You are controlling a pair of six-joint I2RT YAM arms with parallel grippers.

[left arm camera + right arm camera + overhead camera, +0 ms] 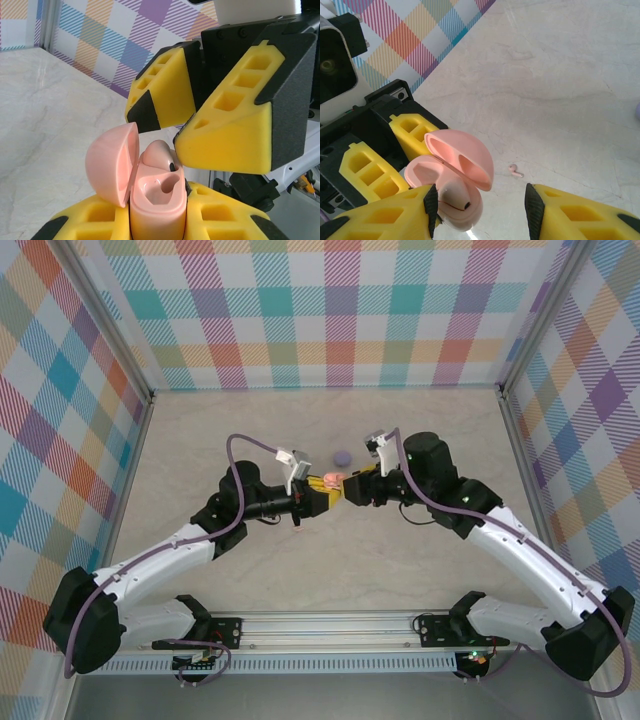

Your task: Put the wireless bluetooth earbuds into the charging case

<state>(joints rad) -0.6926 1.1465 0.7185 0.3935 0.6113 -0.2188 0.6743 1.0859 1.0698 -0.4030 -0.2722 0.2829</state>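
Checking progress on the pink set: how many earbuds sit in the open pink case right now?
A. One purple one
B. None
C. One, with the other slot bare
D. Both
C: the left wrist view shows one pink earbud seated in the pink case beside a bare slot, and a second pink earbud lies on the table.

An open pink charging case holds one earbud; another pink earbud lies on the table.

Robot lab test cell: plaid panel walls, marble-look tabletop, two arms bolted on aluminium rail.
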